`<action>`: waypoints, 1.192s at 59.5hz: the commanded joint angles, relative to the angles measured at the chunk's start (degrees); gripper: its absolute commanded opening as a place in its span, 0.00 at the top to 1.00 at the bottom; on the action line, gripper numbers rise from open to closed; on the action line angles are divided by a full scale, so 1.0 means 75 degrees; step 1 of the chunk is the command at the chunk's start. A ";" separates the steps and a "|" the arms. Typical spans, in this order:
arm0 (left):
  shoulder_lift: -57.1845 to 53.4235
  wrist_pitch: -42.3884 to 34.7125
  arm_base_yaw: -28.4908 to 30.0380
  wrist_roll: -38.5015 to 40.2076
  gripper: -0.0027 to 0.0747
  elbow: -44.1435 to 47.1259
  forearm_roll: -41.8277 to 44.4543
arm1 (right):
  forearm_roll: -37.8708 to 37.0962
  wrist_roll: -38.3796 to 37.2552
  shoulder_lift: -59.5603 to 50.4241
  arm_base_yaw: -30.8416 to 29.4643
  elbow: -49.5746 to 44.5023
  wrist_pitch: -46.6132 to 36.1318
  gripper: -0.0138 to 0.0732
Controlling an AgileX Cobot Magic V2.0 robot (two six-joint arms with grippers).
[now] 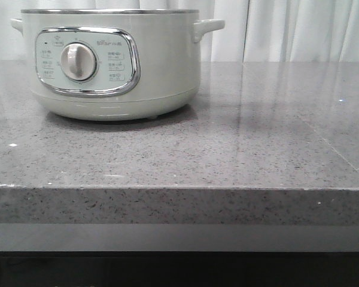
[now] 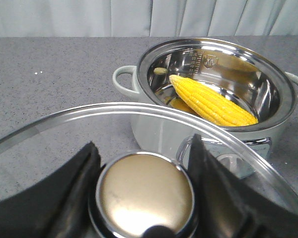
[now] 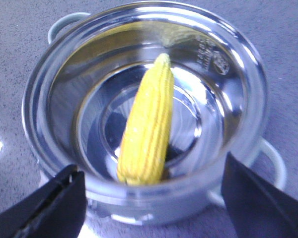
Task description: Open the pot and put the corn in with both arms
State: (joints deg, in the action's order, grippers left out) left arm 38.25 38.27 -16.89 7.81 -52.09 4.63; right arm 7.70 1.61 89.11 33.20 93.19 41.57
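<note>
My left gripper (image 2: pixel 145 191) is clamped on the lid knob (image 2: pixel 145 198), its two dark fingers (image 2: pixel 72 198) pressed against either side of the brass-coloured dome that fills the bottom centre of the left wrist frame. The glass lid (image 2: pixel 64 144) arcs across the lower half of that frame, held off the pot (image 2: pixel 208 99), which sits open toward the upper right. So the lid lies clear of the opening, offset to one side of it rather than above it.

My right gripper (image 3: pixel 154 198) is spread wide and empty — one finger in the lower left corner of the right wrist frame, the other in the lower right, nothing between them. Directly beyond that gap, filling the centre of the frame, is the steel bowl of the pot, and the corn (image 3: pixel 146 129) already lies inside it. Its long axis runs from the tapered tip at upper centre down to the blunt end at lower centre, the blunt end against the near wall.

In the front view the pot stands at upper left on the grey speckled counter (image 1: pixel 227 155); neither arm shows there.

As I judge it, the corn is delivered, and what remains turns on the lid — the left arm is the one carrying it, and the pot's rim (image 2: pixel 154 54) lies up and to the right of its grip.
</note>
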 commanded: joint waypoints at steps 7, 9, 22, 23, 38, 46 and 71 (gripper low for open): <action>-0.0047 -0.1167 0.0031 0.0042 0.68 -0.0303 0.0018 | -0.0164 0.0050 -0.1932 -0.0043 -0.1779 -0.1631 0.17; -0.0047 -0.1167 0.0031 0.0042 0.68 -0.0303 0.0018 | -0.0164 0.0050 -0.2239 -0.0043 -0.2061 -0.1834 0.17; -0.0047 -0.1167 0.0031 0.0042 0.68 -0.0303 0.0018 | -0.0164 0.0050 -0.3904 -0.0043 -0.3928 -0.2658 0.17; -0.0047 -0.1167 0.0031 0.0042 0.68 -0.0303 0.0018 | -0.0164 0.0050 -0.4009 -0.0043 -0.4041 -0.2694 0.17; -0.0047 -0.1167 0.0031 0.0042 0.68 -0.0303 0.0018 | -0.0164 0.0050 -0.5597 -0.0043 -0.5815 -0.3387 0.17; 0.0013 -0.1580 0.0031 0.0042 0.68 -0.0303 -0.0206 | -0.0164 0.0050 -0.6118 -0.0043 -0.6375 -0.3590 0.17; 0.1314 -0.3926 -0.0989 -0.0010 0.68 -0.0547 -0.0431 | -0.0164 0.0050 -0.6263 -0.0043 -0.6529 -0.3174 0.17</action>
State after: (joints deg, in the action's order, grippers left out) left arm 45.99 20.58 -22.01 7.81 -52.23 1.83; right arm 6.67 1.61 42.64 33.20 42.89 21.62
